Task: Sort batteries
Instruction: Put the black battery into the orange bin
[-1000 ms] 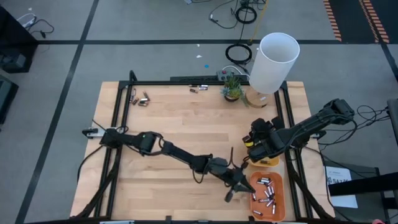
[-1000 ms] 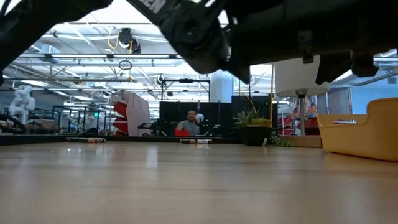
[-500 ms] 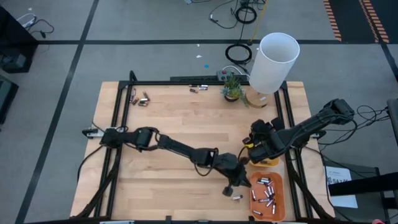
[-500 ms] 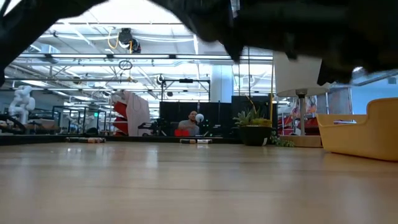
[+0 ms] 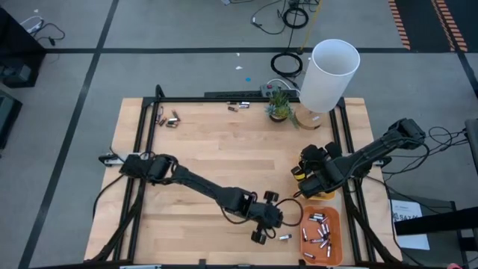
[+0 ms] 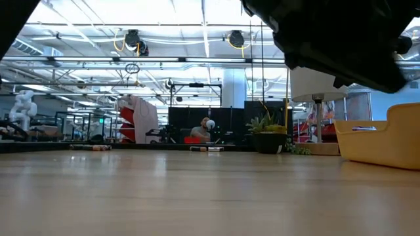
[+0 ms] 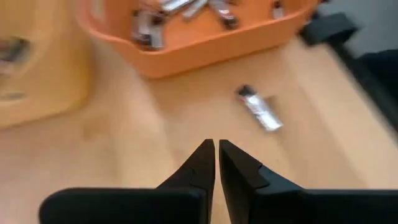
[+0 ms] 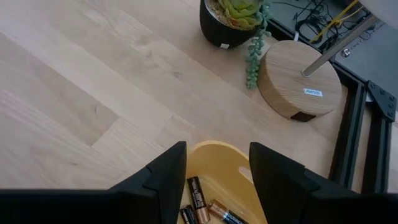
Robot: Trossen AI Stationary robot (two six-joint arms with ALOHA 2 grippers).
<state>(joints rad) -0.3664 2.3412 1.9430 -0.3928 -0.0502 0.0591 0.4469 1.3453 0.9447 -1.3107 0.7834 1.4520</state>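
The left gripper (image 7: 216, 155) has its two fingers pressed together with nothing between them, and it has pulled back from the orange tray (image 5: 332, 246) toward the middle of the table (image 5: 209, 149) compared with a second ago. A single battery (image 5: 284, 237) now lies on the bare wood just beside the tray's edge, where none lay a second earlier; in the left wrist view that battery (image 7: 260, 109) sits apart from the tray (image 7: 205, 43), outside it. My reading is that it missed or bounced out, so it likely needs picking up again. Many batteries (image 5: 320, 232) already rest in the orange tray. The right gripper (image 8: 214, 168) hangs with fingers spread and empty over the yellow tray (image 8: 217, 158), which holds a few dark batteries (image 8: 196, 191). More batteries (image 5: 170, 119) wait at the far edge.
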